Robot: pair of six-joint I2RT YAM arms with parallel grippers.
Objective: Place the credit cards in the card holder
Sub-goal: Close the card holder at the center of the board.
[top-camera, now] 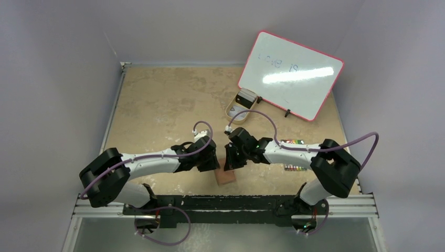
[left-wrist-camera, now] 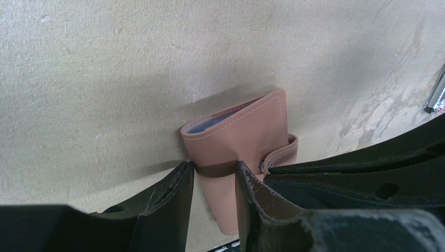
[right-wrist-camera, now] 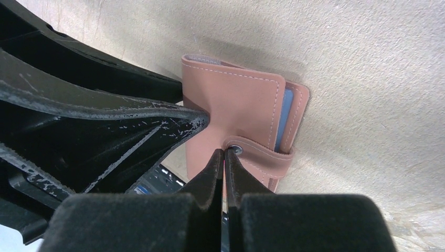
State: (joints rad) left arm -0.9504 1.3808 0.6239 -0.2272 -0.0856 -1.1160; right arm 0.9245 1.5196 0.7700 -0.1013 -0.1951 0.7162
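The right gripper (right-wrist-camera: 224, 152) has its jaws drawn to a thin slit, tips touching the snap on the tab (right-wrist-camera: 262, 157) of the card holder (right-wrist-camera: 236, 105). The left gripper (left-wrist-camera: 213, 167) has its jaws moderately apart, tips over the holder's near end, one at its edge. One holder lies folded on the table (right-wrist-camera: 367, 79). In the right wrist view its long axis runs away from the camera. The blue edge of one credit card (right-wrist-camera: 286, 118) shows at its tab side.
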